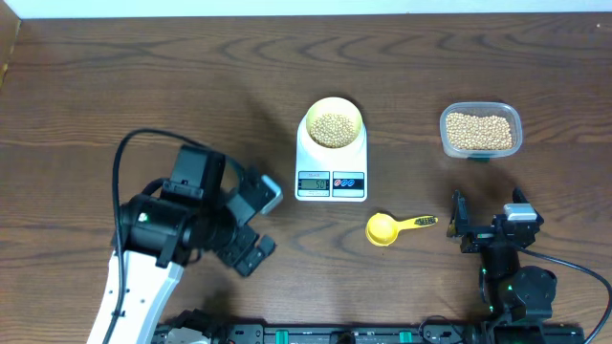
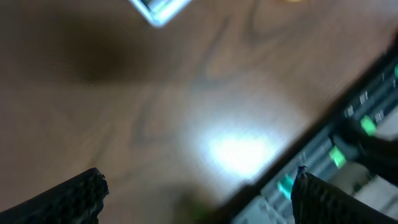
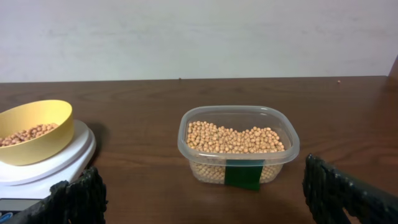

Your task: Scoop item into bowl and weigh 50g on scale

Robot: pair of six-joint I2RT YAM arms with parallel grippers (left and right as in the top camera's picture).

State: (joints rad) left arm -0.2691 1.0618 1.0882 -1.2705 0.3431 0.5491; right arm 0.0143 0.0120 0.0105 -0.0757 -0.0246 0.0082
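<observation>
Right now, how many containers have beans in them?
2: the yellow bowl sitting on the white scale, and the clear tub to the scale's right. The scoop looks empty.

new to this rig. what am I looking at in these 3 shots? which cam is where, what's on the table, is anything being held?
Two robot arms sit at a wooden table. The overhead picture looks straight down; the other two come from cameras on each wrist, with that arm's own dark fingertips at the bottom corners.

Overhead, the left gripper and right gripper are both open and hold nothing. In the middle, a white scale carries a pale-yellow bowl with beans in it. A clear tub of more beans stands at the right, and a yellow scoop lies loose on the table below the scale.

The right wrist view faces the tub and scale. The left wrist view is blurred, mostly bare wood.
</observation>
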